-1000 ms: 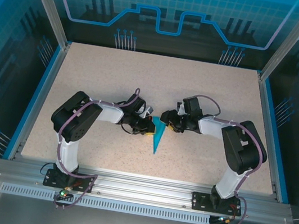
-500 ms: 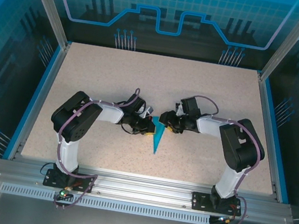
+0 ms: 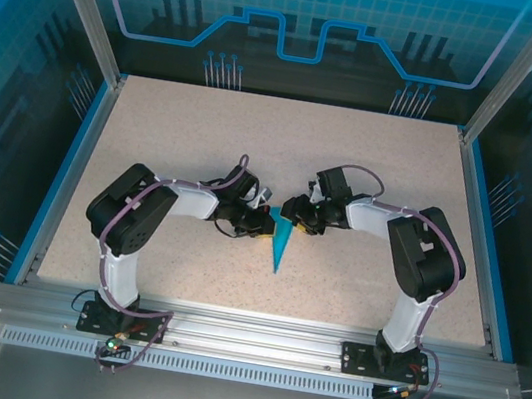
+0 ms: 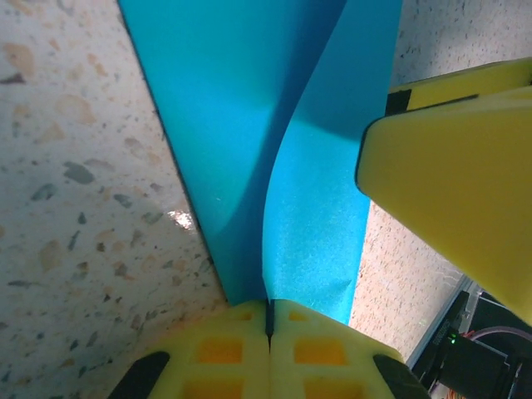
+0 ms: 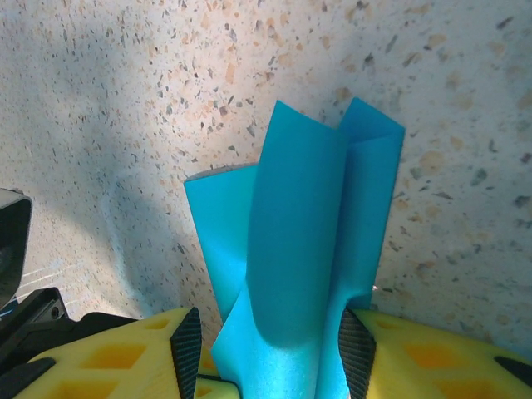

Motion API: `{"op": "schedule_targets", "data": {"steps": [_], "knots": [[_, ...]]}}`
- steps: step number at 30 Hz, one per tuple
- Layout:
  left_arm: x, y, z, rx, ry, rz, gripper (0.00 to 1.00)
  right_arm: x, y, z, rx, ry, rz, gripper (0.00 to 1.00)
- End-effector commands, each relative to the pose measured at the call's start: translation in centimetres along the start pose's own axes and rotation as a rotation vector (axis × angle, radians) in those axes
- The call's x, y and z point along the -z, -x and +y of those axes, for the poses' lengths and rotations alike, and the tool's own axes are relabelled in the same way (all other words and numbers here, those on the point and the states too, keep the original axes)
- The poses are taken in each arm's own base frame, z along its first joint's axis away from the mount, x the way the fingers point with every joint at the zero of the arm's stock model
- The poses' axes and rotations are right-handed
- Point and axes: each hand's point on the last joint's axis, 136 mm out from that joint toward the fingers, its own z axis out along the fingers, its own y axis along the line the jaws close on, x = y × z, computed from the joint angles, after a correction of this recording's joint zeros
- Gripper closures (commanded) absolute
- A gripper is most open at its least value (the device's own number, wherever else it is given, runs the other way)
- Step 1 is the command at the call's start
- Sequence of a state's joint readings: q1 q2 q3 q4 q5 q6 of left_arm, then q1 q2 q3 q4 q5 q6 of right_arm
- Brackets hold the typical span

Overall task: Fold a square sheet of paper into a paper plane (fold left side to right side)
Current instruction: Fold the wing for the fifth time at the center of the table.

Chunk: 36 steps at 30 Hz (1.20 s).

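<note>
Paper plane (image 3: 280,243) is sitting mid-table in the top view, tip pointing toward the arm bases, with the left gripper (image 3: 268,226) and right gripper (image 3: 293,214) meeting at its wide end; left wrist cam is showing yellow fingers (image 4: 224,349) squeezed together, pinching a teal flap; right wrist cam is showing the fingers (image 5: 125,353) straddling the plane, not closed on its layers.

Teal-blue paper plane (image 3: 279,243), yellow fingers (image 4: 449,191), speckled beige table (image 3: 373,166), seemingly black-edged pads.
</note>
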State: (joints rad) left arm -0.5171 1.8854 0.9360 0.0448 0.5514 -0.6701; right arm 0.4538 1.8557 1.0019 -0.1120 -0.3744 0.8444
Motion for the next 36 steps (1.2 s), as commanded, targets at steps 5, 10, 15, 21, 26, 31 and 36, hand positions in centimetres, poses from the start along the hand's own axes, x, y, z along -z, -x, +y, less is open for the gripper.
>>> {"op": "schedule_targets", "data": {"steps": [5, 10, 15, 21, 26, 31, 36], "knots": [[0.7, 0.2, -0.1, -0.035, 0.029, -0.023, 1.0, -1.2, -2.1, -2.5, -0.014, -0.106, 0.072, 0.49], [0.0, 0.3, 0.3, -0.021, 0.029, -0.007, 1.0, -1.3, -2.3, -2.3, -0.005, -0.104, 0.078, 0.49], [-0.4, 0.3, 0.4, -0.013, 0.026, 0.009, 1.0, -1.4, -2.2, -2.1, -0.002, -0.098, 0.08, 0.49], [-1.2, 0.0, 1.2, 0.015, 0.038, 0.038, 1.0, -1.2, -2.1, -1.4, 0.01, -0.076, 0.074, 0.49], [-1.5, -0.2, 1.6, 0.024, 0.046, 0.047, 1.0, -0.6, -1.6, -0.3, 0.028, -0.038, 0.05, 0.48], [-1.4, -0.2, 1.7, 0.025, 0.05, 0.05, 1.0, 1.3, -0.5, 0.6, 0.054, -0.024, -0.008, 0.46], [-1.5, -0.3, 1.9, 0.029, 0.055, 0.052, 1.0, 3.6, 0.4, 0.6, 0.075, -0.043, -0.067, 0.39]]}}
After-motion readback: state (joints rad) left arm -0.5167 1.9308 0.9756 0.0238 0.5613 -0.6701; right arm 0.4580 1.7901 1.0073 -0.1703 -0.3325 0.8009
